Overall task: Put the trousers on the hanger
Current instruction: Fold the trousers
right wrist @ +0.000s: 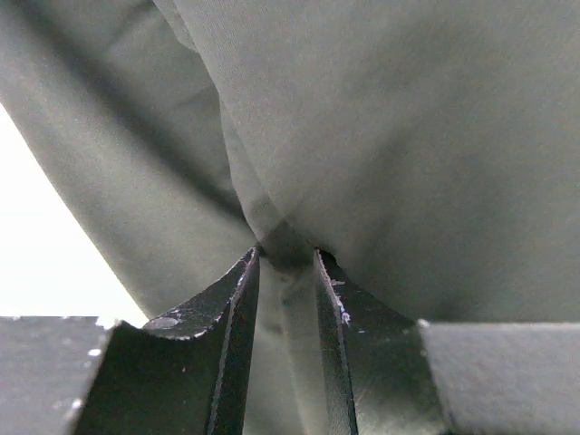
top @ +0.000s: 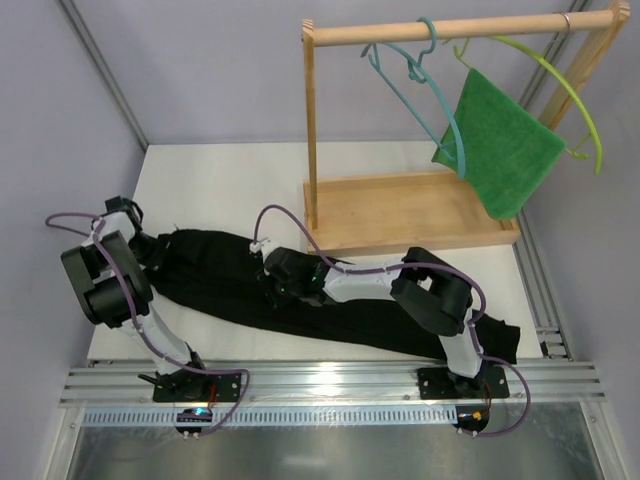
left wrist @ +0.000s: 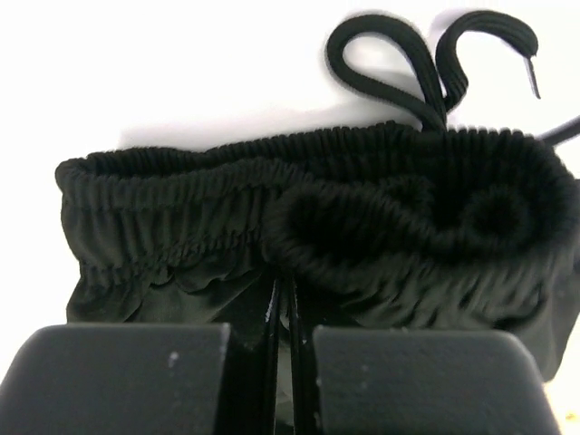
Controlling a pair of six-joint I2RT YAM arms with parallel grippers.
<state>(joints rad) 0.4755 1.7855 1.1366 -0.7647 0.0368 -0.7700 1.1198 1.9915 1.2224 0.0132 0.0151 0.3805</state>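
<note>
left tool [left wrist: 283, 294] is clamped tight on the trousers [top: 222, 278] at the waistband [left wrist: 181, 186]; a fold of leg fabric is not yet pinched by the right tool [right wrist: 285, 261], which is part open.

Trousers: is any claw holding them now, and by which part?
Only the left. The left claw pinches the trousers just under the elastic waistband; the right claw is part open at the fabric midway along them.

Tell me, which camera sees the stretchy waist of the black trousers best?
The left wrist view: the gathered waistband and its drawstring fill the picture. The top view shows the whole trousers, the waist end tiny. The right wrist view shows only smooth fabric.
</note>
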